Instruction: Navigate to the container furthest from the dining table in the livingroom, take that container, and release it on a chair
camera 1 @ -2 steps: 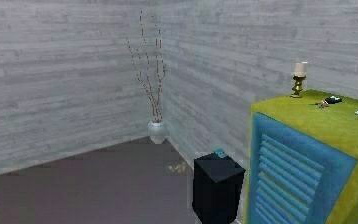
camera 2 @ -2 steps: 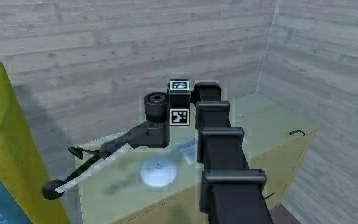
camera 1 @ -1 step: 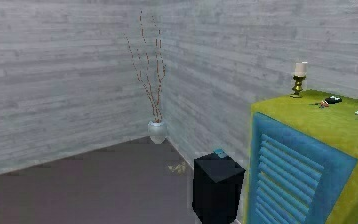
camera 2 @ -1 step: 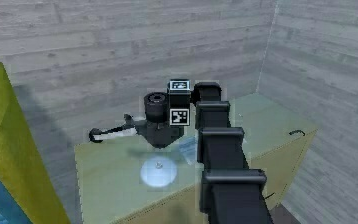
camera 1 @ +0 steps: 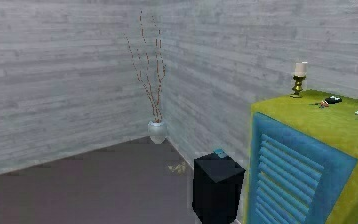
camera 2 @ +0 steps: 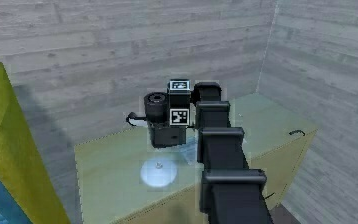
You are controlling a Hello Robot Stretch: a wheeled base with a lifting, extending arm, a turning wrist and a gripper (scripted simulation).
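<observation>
The cabinet [camera 1: 307,150] runs off the forward view at four o'clock; the dark bits [camera 1: 332,100] on it are too small to name. Whether the end effector [camera 2: 137,118] holds anything cannot be told

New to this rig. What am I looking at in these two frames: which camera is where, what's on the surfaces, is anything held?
It's a wheeled robot with one extending arm. The forward view looks ahead: a yellow-green-topped cabinet with a blue slatted door, a pale candle on its top, a black box-shaped bin, and a white vase of bare twigs in the corner. The arm side view looks out sideways: the dark square-bar arm reaches over a pale wooden tabletop where a white round dish lies near the gripper. Whether the gripper holds anything cannot be told.
</observation>
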